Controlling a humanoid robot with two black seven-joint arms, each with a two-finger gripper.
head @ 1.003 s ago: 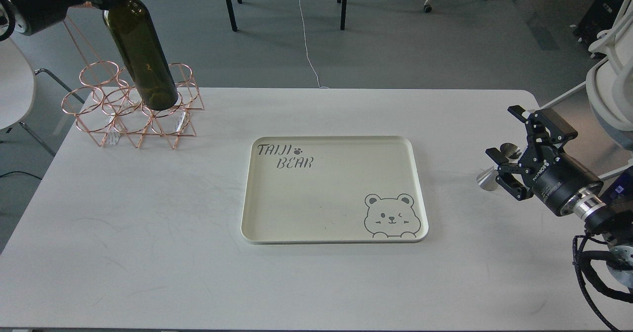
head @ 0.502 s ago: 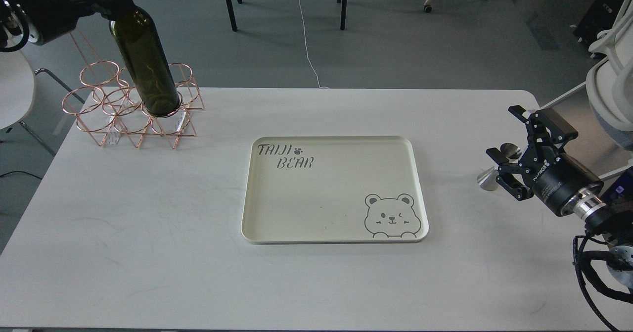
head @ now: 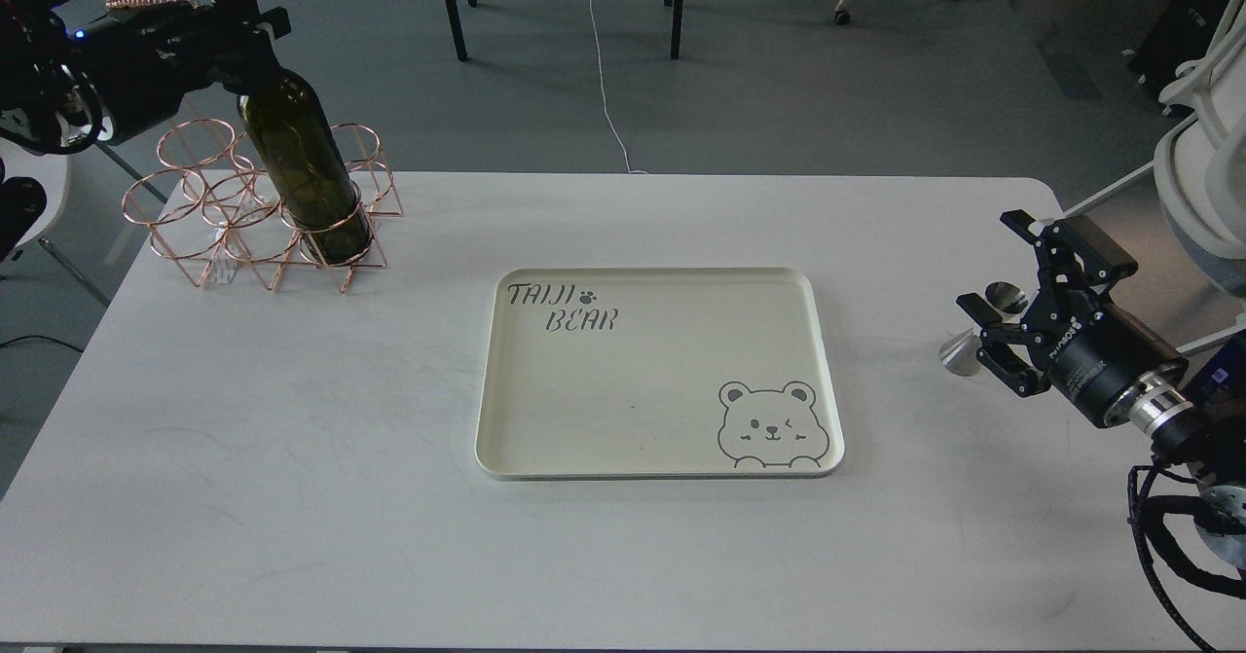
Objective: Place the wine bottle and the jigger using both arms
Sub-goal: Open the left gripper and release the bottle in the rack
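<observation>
The wine bottle (head: 302, 166), dark olive green, leans left at the back left with its base inside a ring of the copper wire rack (head: 200, 210). My left gripper (head: 237, 28) is shut on the bottle's neck just under the mouth. The jigger (head: 960, 353), shiny steel, stands upright on the table at the right. My right gripper (head: 995, 273) is open at the jigger, and its lower finger crosses in front of the jigger's waist. I cannot tell whether it touches the jigger.
A cream tray (head: 829, 371) with "TAIJI BEAR" lettering and a bear drawing lies flat in the middle of the white table (head: 292, 458). Chairs and table legs stand on the floor beyond the table. A white chair (head: 1202, 176) is at the right edge.
My left arm has come down and to the right, lowering the bottle's base into the rack ring. The right gripper and the jigger have not moved.
</observation>
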